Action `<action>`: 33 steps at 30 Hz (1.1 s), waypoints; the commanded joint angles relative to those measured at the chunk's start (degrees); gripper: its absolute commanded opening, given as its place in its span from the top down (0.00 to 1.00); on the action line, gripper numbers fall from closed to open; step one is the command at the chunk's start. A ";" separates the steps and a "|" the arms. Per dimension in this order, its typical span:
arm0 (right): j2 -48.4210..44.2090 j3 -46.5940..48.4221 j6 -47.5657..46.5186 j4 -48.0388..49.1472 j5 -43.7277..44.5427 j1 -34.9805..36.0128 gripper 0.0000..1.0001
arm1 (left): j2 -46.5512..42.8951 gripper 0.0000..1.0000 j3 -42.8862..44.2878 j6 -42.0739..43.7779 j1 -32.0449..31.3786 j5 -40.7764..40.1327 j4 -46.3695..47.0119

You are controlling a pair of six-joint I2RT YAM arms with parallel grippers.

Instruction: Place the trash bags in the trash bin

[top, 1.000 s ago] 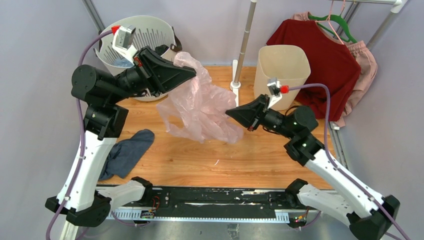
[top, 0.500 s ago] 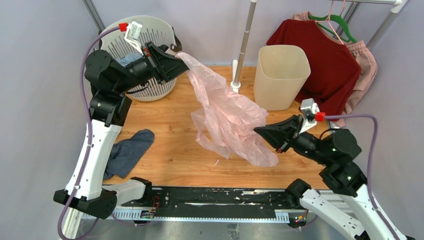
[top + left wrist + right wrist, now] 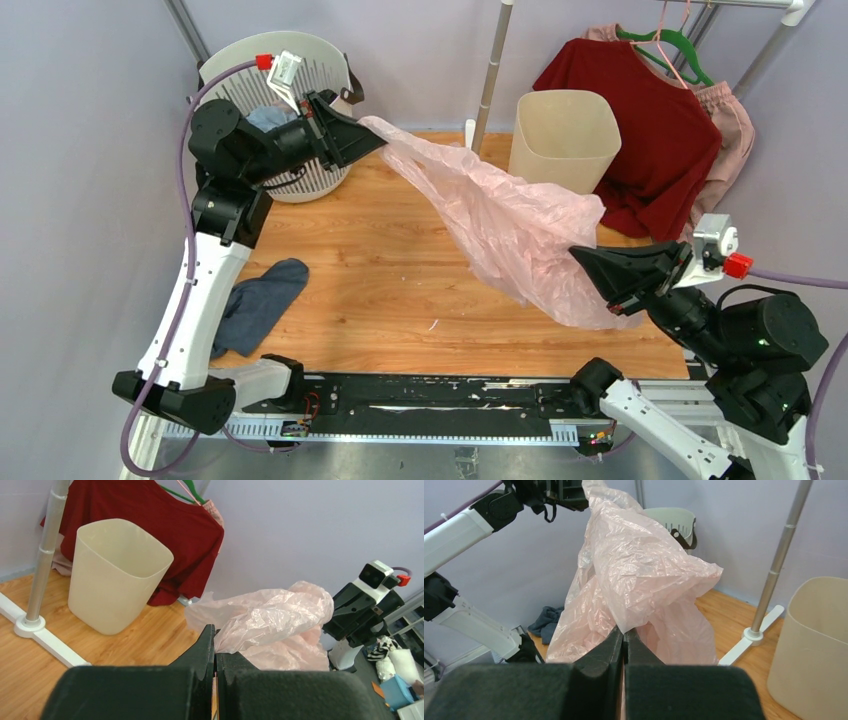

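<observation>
A crinkly pale-pink trash bag [image 3: 510, 225] hangs stretched in the air between both arms, above the wooden table. My left gripper [image 3: 372, 137] is shut on its upper left corner, near the slotted white basket; in the left wrist view the film [image 3: 272, 617] leaves the closed tips [image 3: 215, 640]. My right gripper [image 3: 582, 258] is shut on the bag's lower right edge, low at the table's right side; in the right wrist view the plastic [image 3: 639, 580] rises from the tips [image 3: 624, 634]. The cream trash bin [image 3: 564, 150] stands upright and open behind the bag, also in the wrist views [image 3: 117, 575] [image 3: 816, 645].
A white slotted basket [image 3: 268, 62] holds cloth at the back left. A blue-grey cloth [image 3: 252, 305] lies at the table's left edge. A metal pole on a white foot [image 3: 488, 80] stands beside the bin. A red shirt [image 3: 640, 130] and pink garment [image 3: 725, 125] hang at right.
The right gripper swung right and towards the near edge, pulling the bag out long. The left gripper moved down and back toward the basket, still gripping its corner.
</observation>
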 commanded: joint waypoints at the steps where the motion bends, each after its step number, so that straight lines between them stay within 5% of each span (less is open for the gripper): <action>1: -0.47 3.24 -2.48 -1.59 6.06 -0.28 1.00 | -0.34 1.00 -1.58 1.37 0.54 1.47 0.02; 4: 0.71 4.17 -1.88 -1.04 8.66 -0.18 1.00 | -0.30 0.92 -3.16 -0.21 0.62 2.35 3.11; 8: 3.71 3.73 0.22 0.38 12.02 -0.21 1.00 | -1.75 0.53 -6.44 -6.59 0.54 5.18 14.30; 9: 4.43 3.41 0.57 0.66 12.47 -0.19 1.00 | -2.10 0.50 -6.30 -6.38 0.54 5.37 14.41; 13: 7.68 1.91 2.23 4.39 15.83 -0.26 1.00 | -3.03 0.42 -6.39 -5.97 0.54 5.91 14.46; 22: 18.01 1.38 4.90 13.48 21.92 -0.31 1.00 | -7.04 0.41 -14.34 -5.16 0.41 4.90 14.72; 33: 29.73 2.76 12.92 24.48 19.79 -0.32 1.00 | -10.42 0.17 -28.89 2.09 -3.98 -5.76 14.91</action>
